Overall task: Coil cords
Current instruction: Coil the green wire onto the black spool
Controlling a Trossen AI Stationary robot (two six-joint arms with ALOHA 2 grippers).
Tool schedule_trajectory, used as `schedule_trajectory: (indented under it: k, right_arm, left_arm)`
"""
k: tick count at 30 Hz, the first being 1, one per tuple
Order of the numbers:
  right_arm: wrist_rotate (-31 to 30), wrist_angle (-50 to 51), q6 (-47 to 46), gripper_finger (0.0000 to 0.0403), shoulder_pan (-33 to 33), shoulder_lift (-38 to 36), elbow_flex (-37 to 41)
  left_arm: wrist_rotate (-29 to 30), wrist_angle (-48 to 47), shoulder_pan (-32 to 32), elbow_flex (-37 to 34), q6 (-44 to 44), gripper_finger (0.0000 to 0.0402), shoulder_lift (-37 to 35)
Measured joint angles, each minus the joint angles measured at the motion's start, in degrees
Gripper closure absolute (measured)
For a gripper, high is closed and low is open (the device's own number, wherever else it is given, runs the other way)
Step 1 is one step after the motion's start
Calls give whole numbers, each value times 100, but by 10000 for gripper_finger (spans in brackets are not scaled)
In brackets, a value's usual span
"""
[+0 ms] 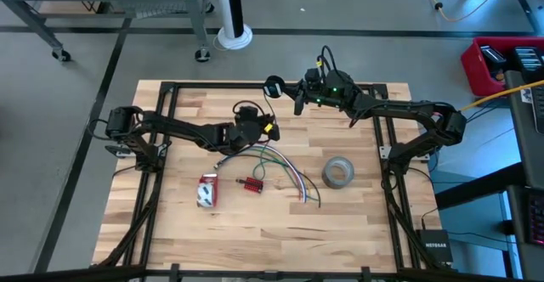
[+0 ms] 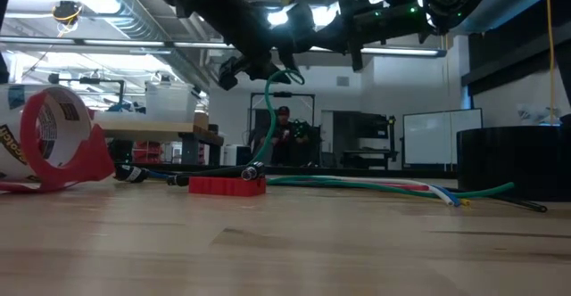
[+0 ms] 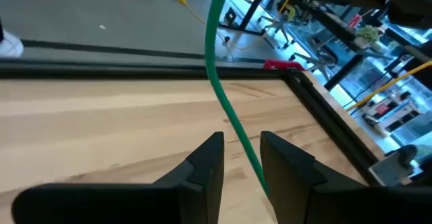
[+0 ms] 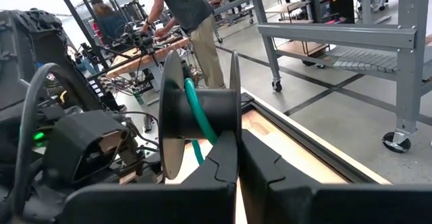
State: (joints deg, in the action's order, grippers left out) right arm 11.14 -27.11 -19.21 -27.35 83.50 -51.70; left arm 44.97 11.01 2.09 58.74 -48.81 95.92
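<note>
A thin green cord (image 3: pixel 228 113) rises from the table (image 1: pixel 270 153) up to a black spool (image 4: pixel 202 109) with two round flanges. About one turn of the cord (image 4: pixel 194 99) lies on the spool's hub. My right gripper (image 4: pixel 237 155), above the table's far middle (image 1: pixel 287 88), is shut on the spool. My left gripper (image 3: pixel 241 146), just nearer and to the left (image 1: pixel 257 131), stands open with its fingers on either side of the cord. In the low view the cord (image 2: pixel 267 118) climbs from the table to the grippers. My right gripper pinches the lower rim of one spool flange (image 4: pixel 235 126) between its two fingers. The spool stands above the fingers, lifted clear of the table, with its axis across them. My left gripper has the cord running lengthwise through the gap, close to one finger (image 3: pixel 283 166). I cannot tell whether it touches.
Several loose coloured cords (image 1: pixel 293 178) fan out on the table's middle. A grey tape roll (image 1: pixel 337 172) lies to their right. A red toothed piece (image 1: pixel 251 183) and a red-and-white tape dispenser (image 1: pixel 206 190) lie to the left. People (image 4: pixel 182 8) work beyond the table.
</note>
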Motion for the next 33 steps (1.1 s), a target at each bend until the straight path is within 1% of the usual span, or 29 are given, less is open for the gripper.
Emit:
schedule_trajectory:
  k: [4, 10, 20, 25, 29, 33]
  right_arm:
    - [17, 9, -59, 400, 0, 0, 0]
    - [297, -4, -163, 401, 0, 0, 0]
    - [306, -21, -194, 400, 1, 0, 0]
    - [496, -249, -310, 401, 0, 0, 2]
    - [503, -464, -370, 400, 2, 0, 2]
    - [501, -452, -373, 401, 1, 0, 2]
  left_arm:
    - [-18, -8, 3, 0, -146, 311, 0]
    - [-44, -5, 4, 0, -225, 311, 0]
    - [-155, -10, 4, 0, -226, 311, 0]
    - [-279, -8, 4, 2, -282, 311, 0]
    - [-383, -7, 4, 4, -364, 311, 0]
    - [-391, -9, 4, 4, -372, 311, 0]
